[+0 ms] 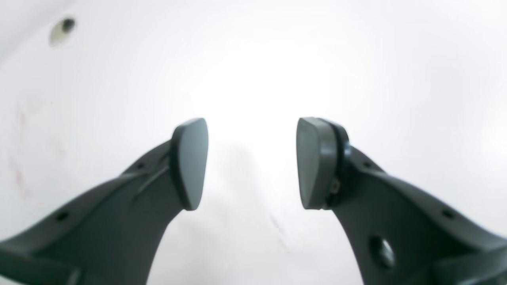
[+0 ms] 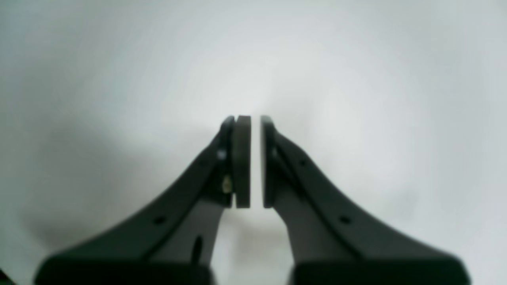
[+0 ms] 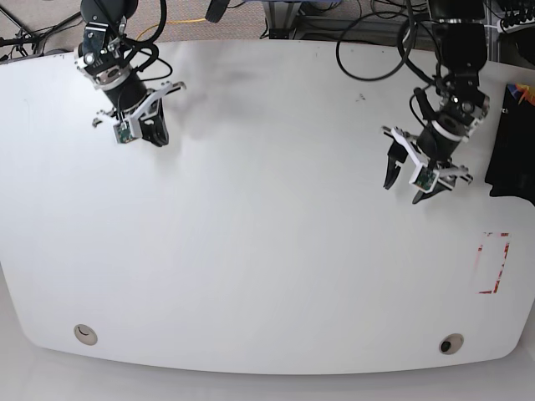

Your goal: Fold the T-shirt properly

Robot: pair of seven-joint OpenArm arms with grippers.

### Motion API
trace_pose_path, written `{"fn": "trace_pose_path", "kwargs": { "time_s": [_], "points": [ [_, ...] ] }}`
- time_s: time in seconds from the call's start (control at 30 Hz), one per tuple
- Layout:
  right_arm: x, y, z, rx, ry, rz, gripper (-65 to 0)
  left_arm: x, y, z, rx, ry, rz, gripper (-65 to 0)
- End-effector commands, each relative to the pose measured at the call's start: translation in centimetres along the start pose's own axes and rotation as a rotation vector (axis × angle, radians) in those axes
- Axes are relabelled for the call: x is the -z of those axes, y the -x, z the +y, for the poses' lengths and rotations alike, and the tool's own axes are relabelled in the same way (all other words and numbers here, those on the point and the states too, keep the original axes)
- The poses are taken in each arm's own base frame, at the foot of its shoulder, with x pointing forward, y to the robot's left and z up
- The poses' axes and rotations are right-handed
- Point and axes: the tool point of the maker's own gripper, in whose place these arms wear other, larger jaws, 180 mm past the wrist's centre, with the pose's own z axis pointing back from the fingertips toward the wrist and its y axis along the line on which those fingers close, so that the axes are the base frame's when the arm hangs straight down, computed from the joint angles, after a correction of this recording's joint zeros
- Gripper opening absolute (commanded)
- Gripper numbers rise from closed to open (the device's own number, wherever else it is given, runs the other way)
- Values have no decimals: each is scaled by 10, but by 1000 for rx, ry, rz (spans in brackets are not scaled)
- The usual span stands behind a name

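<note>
The T-shirt [image 3: 512,146] is a black heap at the table's far right edge, partly cut off by the frame, with a small coloured patch near its top. My left gripper [image 3: 404,188] hovers over bare table just left of it, apart from the cloth. In the left wrist view the left gripper [image 1: 252,160] is open, with only white table between its pads. My right gripper [image 3: 153,136] is at the far left back of the table, well away from the shirt. In the right wrist view the right gripper [image 2: 255,158] is shut, holding nothing.
A red rectangular outline [image 3: 493,263] is marked on the white table [image 3: 267,251] near the right front. Two round holes [image 3: 84,334] [image 3: 451,343] sit by the front edge. Cables [image 3: 368,50] trail over the back edge.
</note>
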Motion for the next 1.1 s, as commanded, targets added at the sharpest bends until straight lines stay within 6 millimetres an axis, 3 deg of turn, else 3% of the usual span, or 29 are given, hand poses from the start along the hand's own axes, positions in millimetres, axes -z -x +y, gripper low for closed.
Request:
{"fn": "trace_pose_path", "kwargs": {
  "time_s": [0.0, 0.33, 0.6, 0.8, 0.97, 1.07],
  "points": [
    [-10, -4, 1, 0, 0, -46, -620, -9, -7, -12, -31, -7, -73, -332],
    [-60, 52, 32, 122, -23, 8, -620, -89, 30, -91, -131, 82, 32, -333],
    [-116, 90, 59, 275, -33, 75, -620, -176, 90, -152, -240, 177, 293, -337],
    [-146, 115, 77, 341, -35, 166, -620, -225, 123, -185, -304, 240, 452, -337],
    [-161, 143, 80, 380, -21, 246, -621, -242, 156, -208, -357, 279, 548, -337],
    [-160, 163, 76, 403, -4, 283, -621, -236, 183, -214, -384, 280, 591, -337]
  ]
}}
